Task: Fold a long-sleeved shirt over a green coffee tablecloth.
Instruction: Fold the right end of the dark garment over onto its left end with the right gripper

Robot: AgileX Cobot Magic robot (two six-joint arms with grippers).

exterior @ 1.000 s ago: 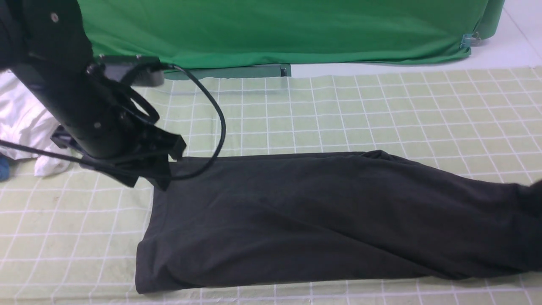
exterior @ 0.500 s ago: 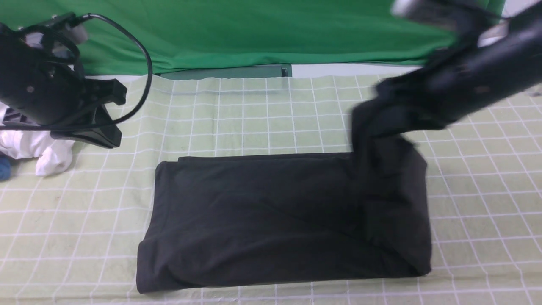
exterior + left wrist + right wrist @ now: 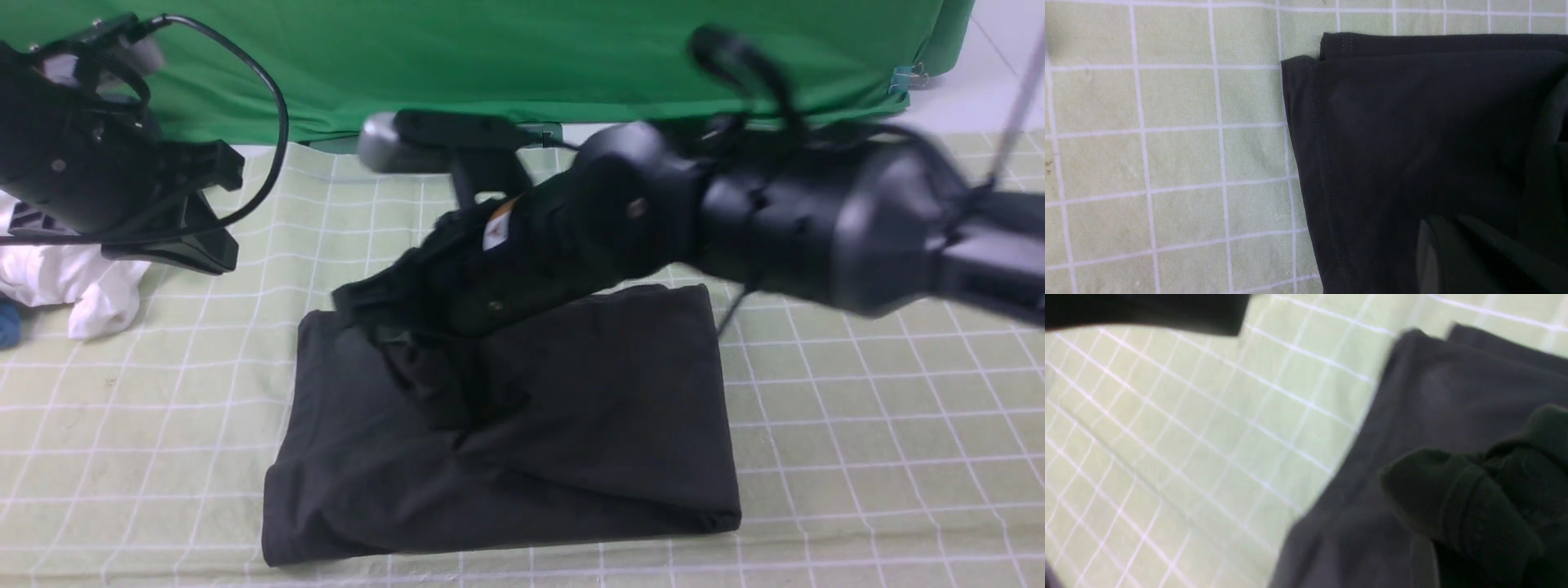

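The black long-sleeved shirt (image 3: 604, 408) lies folded into a rough rectangle on the green coffee tablecloth (image 3: 857, 245). My right gripper (image 3: 371, 314) reaches across to the shirt's far left part, shut on a bunched fold of the shirt. That fold (image 3: 1457, 506) wraps the fingers in the right wrist view, above the flat shirt (image 3: 1433, 396) and the grid cloth (image 3: 1208, 416). My left gripper (image 3: 214, 260) hangs raised at the far left, shut and empty. In the left wrist view it (image 3: 1453, 232) hovers over the shirt's hemmed corner (image 3: 1412, 122) beside the cloth (image 3: 1180, 155).
A white garment (image 3: 73, 286) lies crumpled at the left edge, under my left arm, with something blue (image 3: 6, 327) beside it. A bright green backdrop (image 3: 531, 57) hangs behind the table, clipped (image 3: 902, 80) at the right.
My right arm swept from the right to the left, carrying the shirt's right end over its middle. My left gripper shut and rose away to the far left, then held still.
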